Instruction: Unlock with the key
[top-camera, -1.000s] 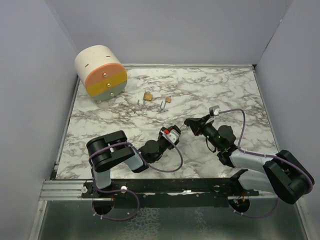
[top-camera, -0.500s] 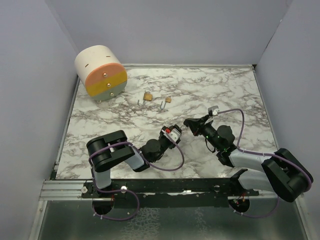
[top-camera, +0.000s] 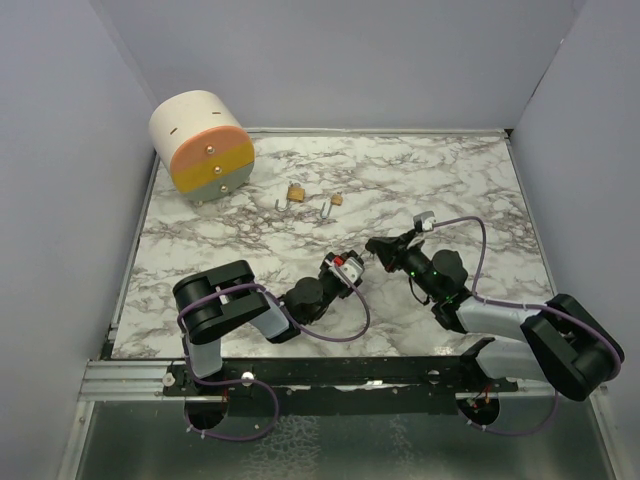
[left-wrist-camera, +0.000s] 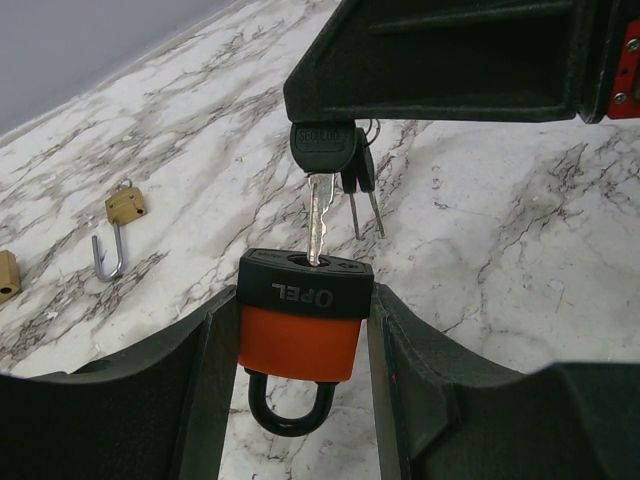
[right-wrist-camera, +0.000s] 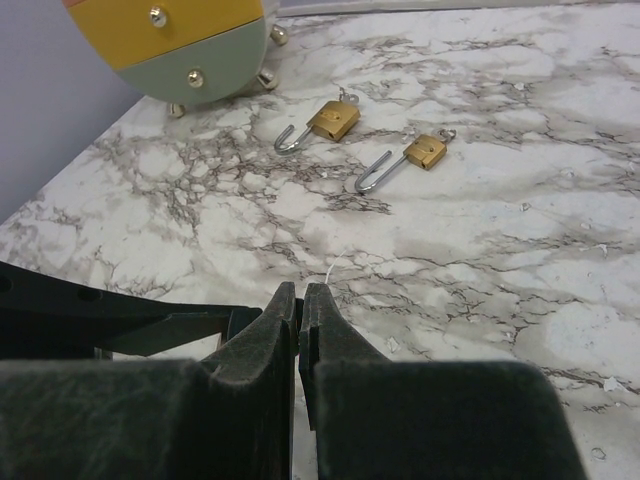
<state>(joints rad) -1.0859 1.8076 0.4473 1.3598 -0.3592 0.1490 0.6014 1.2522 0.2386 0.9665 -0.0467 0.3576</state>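
Gripping an orange padlock (left-wrist-camera: 300, 340) by its sides, the left gripper (left-wrist-camera: 300, 312) faces the right gripper (right-wrist-camera: 299, 305), which pinches the key (left-wrist-camera: 318, 215), tip barely in the keyhole. Misalignment could jam or dislodge it.

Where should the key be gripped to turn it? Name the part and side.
The key's black head, clamped across its flat faces, from the end away from the orange padlock: the blade points into the keyway.
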